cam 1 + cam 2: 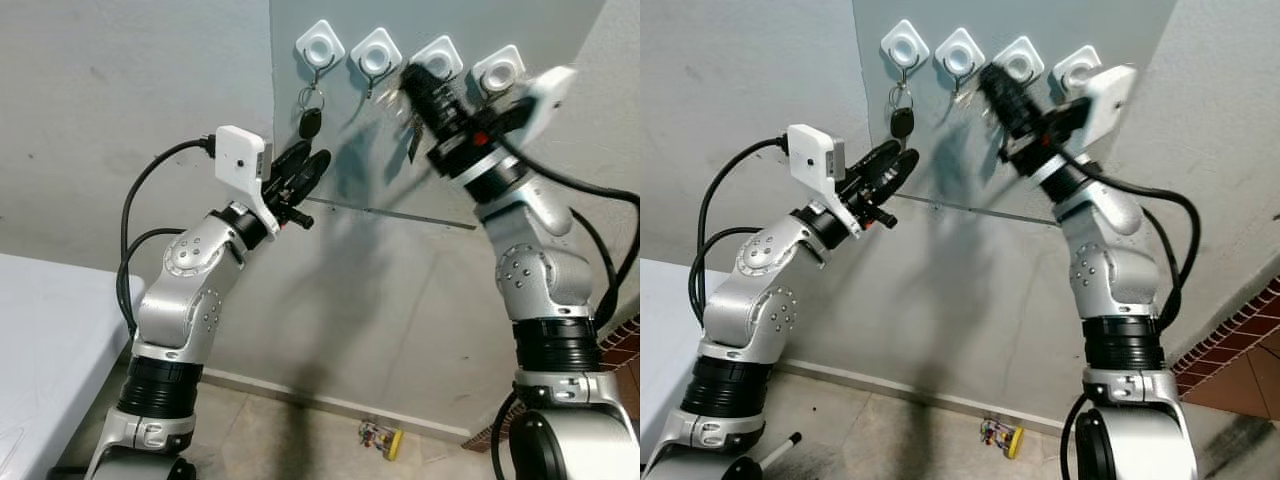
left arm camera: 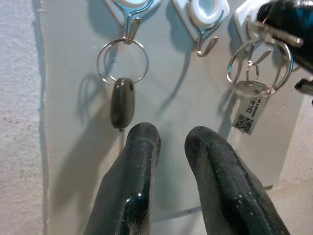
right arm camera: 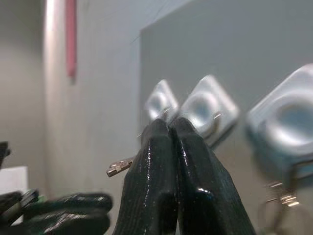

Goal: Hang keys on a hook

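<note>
Four white hooks sit in a row on a grey wall board. From the first hook hangs a ring with a dark key fob. My left gripper is just below that fob, open with nothing between its fingers. The second hook is bare. My right gripper is raised at the third hook, shut on a key ring with keys and a white tag. The ring overlaps that hook; whether it is caught on it I cannot tell.
A white surface stands at the lower left. A small colourful object lies on the floor by the wall base. Red brickwork is at the far right. The fourth hook is partly behind my right wrist.
</note>
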Controlling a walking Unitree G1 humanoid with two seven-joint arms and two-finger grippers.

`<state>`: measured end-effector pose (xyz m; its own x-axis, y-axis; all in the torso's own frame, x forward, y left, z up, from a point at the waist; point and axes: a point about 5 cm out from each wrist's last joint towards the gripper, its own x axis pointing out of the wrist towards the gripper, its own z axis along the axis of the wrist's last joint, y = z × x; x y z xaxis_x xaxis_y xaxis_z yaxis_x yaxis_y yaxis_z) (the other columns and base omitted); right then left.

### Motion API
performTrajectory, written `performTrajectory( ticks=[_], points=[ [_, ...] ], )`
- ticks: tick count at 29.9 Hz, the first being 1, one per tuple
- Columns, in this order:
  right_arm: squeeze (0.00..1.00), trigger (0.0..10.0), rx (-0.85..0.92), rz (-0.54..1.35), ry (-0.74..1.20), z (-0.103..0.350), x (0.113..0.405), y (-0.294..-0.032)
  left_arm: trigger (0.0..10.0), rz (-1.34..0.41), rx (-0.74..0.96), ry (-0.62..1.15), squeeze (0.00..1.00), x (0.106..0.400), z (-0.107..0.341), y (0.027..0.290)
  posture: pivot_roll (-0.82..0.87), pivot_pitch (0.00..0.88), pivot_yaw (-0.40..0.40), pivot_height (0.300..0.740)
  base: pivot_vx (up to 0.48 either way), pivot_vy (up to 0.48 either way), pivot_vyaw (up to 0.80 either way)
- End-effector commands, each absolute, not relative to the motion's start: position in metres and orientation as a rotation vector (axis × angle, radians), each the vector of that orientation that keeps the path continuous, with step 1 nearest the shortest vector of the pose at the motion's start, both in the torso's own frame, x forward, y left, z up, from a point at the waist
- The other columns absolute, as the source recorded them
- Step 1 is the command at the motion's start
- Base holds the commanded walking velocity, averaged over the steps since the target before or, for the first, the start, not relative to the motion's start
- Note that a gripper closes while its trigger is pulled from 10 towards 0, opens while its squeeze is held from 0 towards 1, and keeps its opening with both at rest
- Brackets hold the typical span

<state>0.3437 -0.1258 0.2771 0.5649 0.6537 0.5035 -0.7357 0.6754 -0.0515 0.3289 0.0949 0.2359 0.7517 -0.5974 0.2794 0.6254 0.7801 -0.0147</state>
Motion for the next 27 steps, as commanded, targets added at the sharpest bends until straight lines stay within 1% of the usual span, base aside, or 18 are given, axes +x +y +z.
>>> performTrajectory(
  ticks=[1,15,27],
  points=[
    [0.00,10.0,0.162,0.858,-0.543,0.283,0.339,-0.122,10.0,-0.669,-0.097,-0.290,0.00,0.327,0.241,0.094,-0.08,0.022,-0.047,0.740,0.000,0.000,0.00],
    [0.00,10.0,0.190,0.842,-0.607,0.300,0.346,-0.117,10.0,-0.679,-0.096,-0.295,0.00,0.324,0.241,0.091,-0.07,0.023,-0.051,0.740,0.000,0.000,0.00],
    [0.00,10.0,0.210,0.872,-0.607,0.302,0.350,-0.109,10.0,-0.678,-0.095,-0.293,0.00,0.323,0.242,0.092,-0.06,0.031,-0.054,0.740,0.000,0.000,0.00]
  ],
)
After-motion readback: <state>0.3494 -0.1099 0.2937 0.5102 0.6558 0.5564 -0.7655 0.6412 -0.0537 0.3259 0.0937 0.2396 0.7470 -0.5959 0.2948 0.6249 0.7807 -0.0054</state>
